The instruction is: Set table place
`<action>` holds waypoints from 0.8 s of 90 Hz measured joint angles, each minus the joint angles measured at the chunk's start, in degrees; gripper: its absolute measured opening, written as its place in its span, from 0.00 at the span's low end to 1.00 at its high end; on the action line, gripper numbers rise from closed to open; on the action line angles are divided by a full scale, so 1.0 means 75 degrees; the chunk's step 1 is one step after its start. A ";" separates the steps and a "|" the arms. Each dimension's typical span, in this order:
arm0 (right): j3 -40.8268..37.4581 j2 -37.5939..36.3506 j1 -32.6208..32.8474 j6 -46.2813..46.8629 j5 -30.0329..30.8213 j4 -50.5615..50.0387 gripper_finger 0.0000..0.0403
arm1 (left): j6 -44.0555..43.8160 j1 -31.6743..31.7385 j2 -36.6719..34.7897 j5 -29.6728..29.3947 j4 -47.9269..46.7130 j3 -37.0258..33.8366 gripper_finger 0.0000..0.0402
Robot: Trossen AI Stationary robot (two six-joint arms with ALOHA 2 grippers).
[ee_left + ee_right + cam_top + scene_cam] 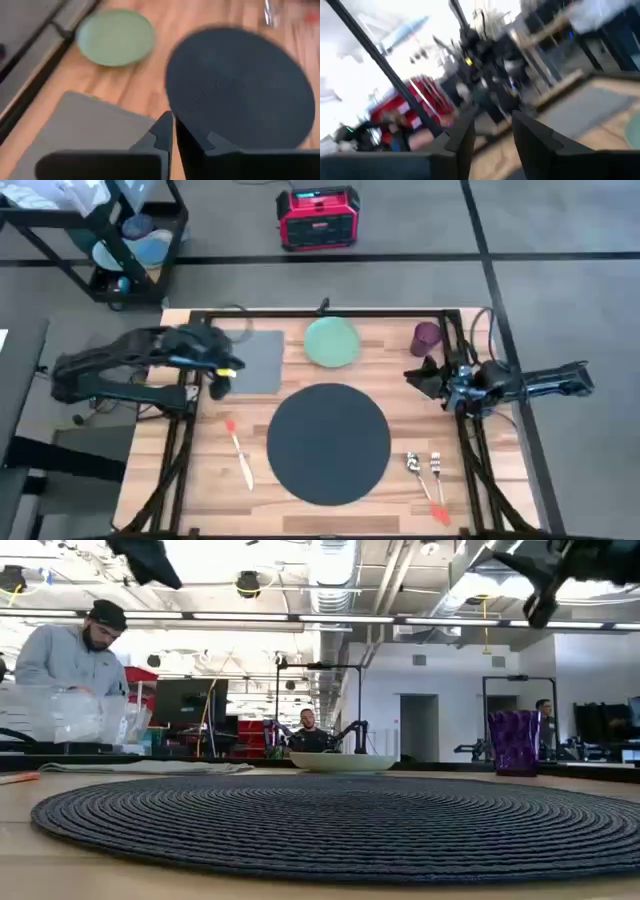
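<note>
The placemat (328, 443) lies central on the tabletop (275, 405), toward its near edge. The left gripper (219, 383), clenched and empty, is held above the napkin (255, 361), farther from the green plate (331, 341) than the right gripper (420, 374), whose fingers are parted.

The large rectangular light-wood plank table (200, 480), edged in thin black metal framing, carries a wide flat round black-grey woven placemat (328, 442) at its middle. Beyond it sit a pale green round plate (331, 342) and — toward the left arm's side — a flat grey rectangular napkin (256, 362). A purple tumbler (426, 337) stands at the far right. A red-handled knife (238, 451) lies left of the placemat; a spoon (414, 470) and a fork (437, 476) lie right of it — side by side.
</note>
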 joint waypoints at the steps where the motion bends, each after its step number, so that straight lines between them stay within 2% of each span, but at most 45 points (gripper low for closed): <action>1: 0.0119 0.0018 0.0000 0.0002 -0.0024 -0.0196 0.29 | 0.0048 -0.0055 0.0082 0.0001 0.0005 0.0038 0.01; 13: 0.1386 0.0287 0.0035 -0.0345 -0.0163 -0.2076 0.29 | 0.0332 -0.0726 0.0655 0.0001 0.0392 0.0166 0.00; 26: 0.1808 0.0496 0.0165 -0.0911 -0.0158 -0.2420 0.29 | -0.0027 -0.1297 0.0873 -0.0183 0.0504 -0.0461 0.00; 36: 0.1759 0.0530 0.0220 -0.0872 -0.0158 -0.2639 0.29 | -0.0830 -0.1795 0.0745 -0.0220 0.1056 -0.1403 0.00; 47: 0.1744 0.0542 0.0221 -0.0595 -0.0179 -0.2694 0.29 | -0.2125 -0.2609 0.0471 -0.0203 0.2998 -0.2574 0.00; 56: 0.1744 0.0506 0.0225 -0.0592 -0.0338 -0.2493 0.29 | -0.3255 -0.3286 0.0460 -0.0206 0.4094 -0.3308 0.00; 67: 0.1747 0.0482 0.0264 -0.0557 -0.0352 -0.2497 0.29 | -0.4469 -0.3980 0.0510 -0.0158 0.4647 -0.3837 0.00; 72: 0.1747 0.0490 0.0285 -0.0443 -0.0362 -0.2498 0.29 | -0.4652 -0.4217 0.0573 0.0146 0.4670 -0.4009 0.00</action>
